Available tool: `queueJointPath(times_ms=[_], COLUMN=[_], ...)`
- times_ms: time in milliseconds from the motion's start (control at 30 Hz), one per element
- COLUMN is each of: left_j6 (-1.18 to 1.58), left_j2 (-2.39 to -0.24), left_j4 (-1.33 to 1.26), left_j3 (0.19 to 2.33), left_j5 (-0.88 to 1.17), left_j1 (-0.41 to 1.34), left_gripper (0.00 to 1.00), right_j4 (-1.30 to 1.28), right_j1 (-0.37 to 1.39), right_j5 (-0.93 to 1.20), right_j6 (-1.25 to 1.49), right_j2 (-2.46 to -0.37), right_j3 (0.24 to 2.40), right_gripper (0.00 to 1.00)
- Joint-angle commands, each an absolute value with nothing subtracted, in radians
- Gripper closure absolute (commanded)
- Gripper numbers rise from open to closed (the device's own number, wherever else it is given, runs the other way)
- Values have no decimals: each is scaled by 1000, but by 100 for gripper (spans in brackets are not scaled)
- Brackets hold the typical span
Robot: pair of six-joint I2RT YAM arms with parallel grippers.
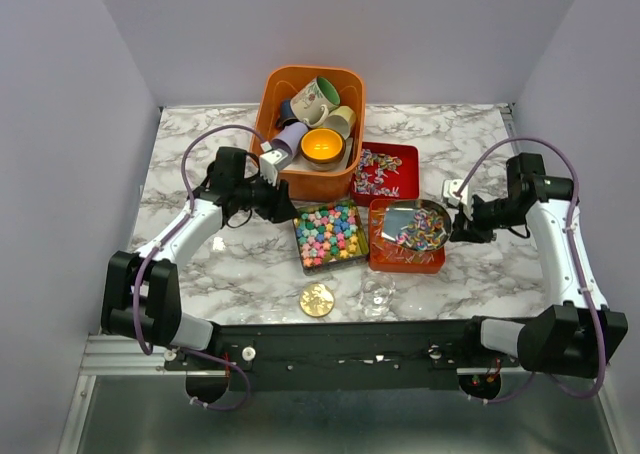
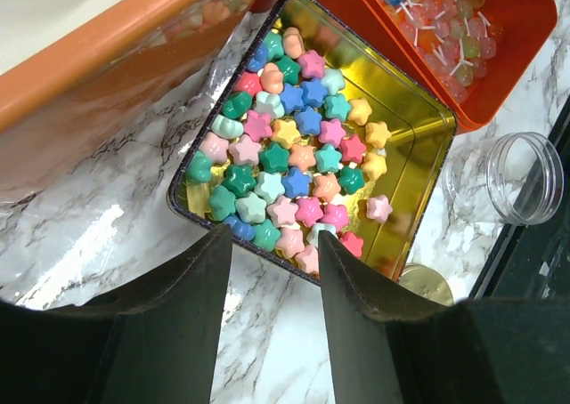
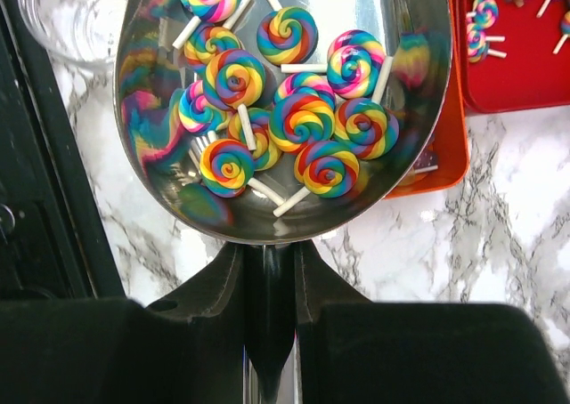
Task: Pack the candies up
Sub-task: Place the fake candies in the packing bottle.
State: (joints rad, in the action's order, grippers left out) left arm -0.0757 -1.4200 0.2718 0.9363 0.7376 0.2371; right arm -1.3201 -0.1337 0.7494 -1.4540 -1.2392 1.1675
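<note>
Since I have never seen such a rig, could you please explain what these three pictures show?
Two robot arms stand at the near edge of a marble table. One picture looks down from above; the others come from wrist cameras. On the table: an orange basket of mugs, a gold tin of star candies, a red tray and an orange tray of lollipops, a clear jar, a gold lid. The left gripper is open and empty, near the tin. The right gripper is shut on a metal scoop of lollipops.
</note>
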Motion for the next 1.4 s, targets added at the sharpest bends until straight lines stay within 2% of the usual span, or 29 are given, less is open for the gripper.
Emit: queueJointPath(times_ms=[0,600,1367], left_j6=[-67,-38,20], left_j2=[-1393,-1356,-1315], left_j4=[236,189,133], left_j3=[923,870,807], left_j5=[755,761,782], left_j1=[218,167,121], left_gripper=[46,46,46], right_j4=[-1373,-1316,-1264], right_j1=[-112,93,342], right_j5=[660,491,241], right_j6=[-1560,-1483,-1284], right_j2=[-1166,-1065,-1095], right_j3=[1115,1002,1063], right_gripper=[100,99,99])
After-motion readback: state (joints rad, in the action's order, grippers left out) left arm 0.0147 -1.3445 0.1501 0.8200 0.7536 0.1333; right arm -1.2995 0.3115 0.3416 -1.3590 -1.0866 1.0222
